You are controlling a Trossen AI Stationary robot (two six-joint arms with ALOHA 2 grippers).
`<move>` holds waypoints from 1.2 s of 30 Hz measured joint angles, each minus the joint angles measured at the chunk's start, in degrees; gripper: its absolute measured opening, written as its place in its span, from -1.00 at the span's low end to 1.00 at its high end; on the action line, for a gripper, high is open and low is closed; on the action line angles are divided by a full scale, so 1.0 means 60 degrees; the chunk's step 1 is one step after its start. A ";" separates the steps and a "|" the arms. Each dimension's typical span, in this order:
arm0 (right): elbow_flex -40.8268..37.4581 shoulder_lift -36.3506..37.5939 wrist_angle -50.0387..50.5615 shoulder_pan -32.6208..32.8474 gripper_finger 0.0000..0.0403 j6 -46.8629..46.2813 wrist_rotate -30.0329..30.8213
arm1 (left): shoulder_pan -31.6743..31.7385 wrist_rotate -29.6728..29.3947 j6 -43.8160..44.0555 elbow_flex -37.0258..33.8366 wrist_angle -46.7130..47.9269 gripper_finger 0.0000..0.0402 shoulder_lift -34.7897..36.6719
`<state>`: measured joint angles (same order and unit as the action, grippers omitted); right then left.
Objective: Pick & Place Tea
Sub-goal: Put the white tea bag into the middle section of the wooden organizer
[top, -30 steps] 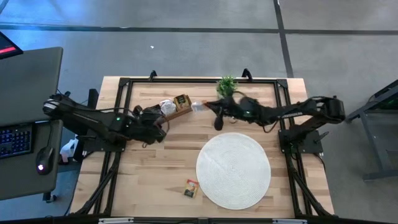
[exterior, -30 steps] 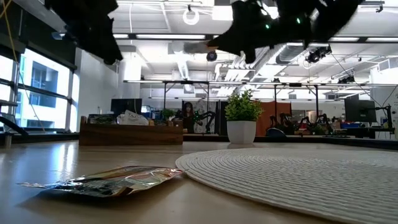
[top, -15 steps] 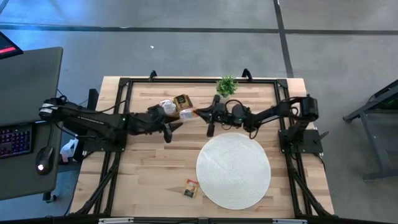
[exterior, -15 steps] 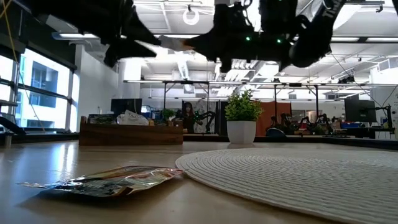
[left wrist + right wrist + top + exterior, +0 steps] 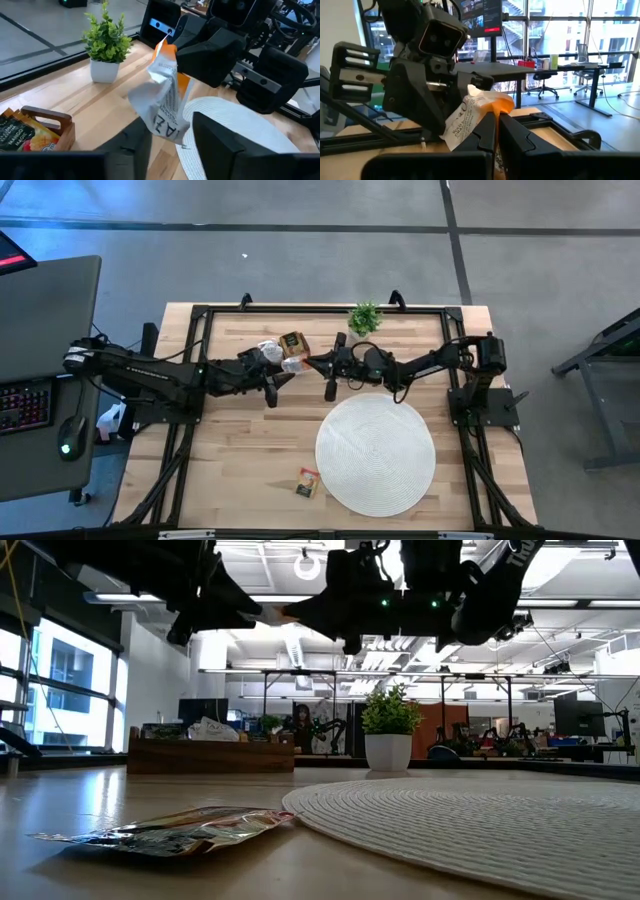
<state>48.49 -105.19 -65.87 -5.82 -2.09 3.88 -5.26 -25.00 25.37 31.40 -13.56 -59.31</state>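
A crumpled white-and-orange tea sachet (image 5: 300,364) hangs in the air above the table's far middle, between my two grippers. My right gripper (image 5: 496,117) is shut on it, reaching in from the right (image 5: 318,363). My left gripper (image 5: 172,125) is open and faces it from the left (image 5: 283,372). Its fingers stand on either side of the sachet's white end (image 5: 169,127), and no touch shows. Another sachet (image 5: 307,482) lies flat on the table near the front edge, beside the round mat (image 5: 375,455). My right gripper pinches the sachet's orange end (image 5: 501,106) between its two fingers. The fingers come about level from the table's right side. The sachet is lifted clear of the table, and its white part (image 5: 465,120) sticks out past the fingertips toward my left gripper.
A brown wooden tray (image 5: 288,346) holding more sachets stands at the far left of centre, just behind the grippers. A small potted plant (image 5: 365,317) stands at the far edge. The white woven mat fills the near right of the table.
My right gripper has carried the sachet toward the table's left and somewhat down. My left gripper has swung toward the table's right and tipped up from pointing downward to nearly level, so that it now faces the sachet.
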 joint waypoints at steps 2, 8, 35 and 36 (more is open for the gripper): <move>0.0000 0.0000 0.0093 0.0000 -0.97 0.0060 -0.0012 | 0.0000 -0.0002 -0.0012 0.0000 0.0007 -0.43 0.0000; 0.0000 0.0000 0.0282 0.0000 -0.88 0.0419 -0.0037 | 0.0000 -0.0012 -0.0018 0.0000 0.0048 -0.89 0.0000; 0.0000 0.1246 0.6364 0.0062 -0.65 -0.0148 -0.1417 | 0.4400 0.2794 -0.1378 0.4776 1.0842 -1.00 -0.1993; 0.0000 0.1246 0.6495 0.0062 -0.65 -0.0155 -0.1428 | 0.4556 0.2932 -0.1562 0.4834 1.0857 -1.00 -0.2285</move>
<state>48.49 -97.71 -26.90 -5.45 -3.03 -4.69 22.08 -7.41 16.00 60.40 51.58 -73.02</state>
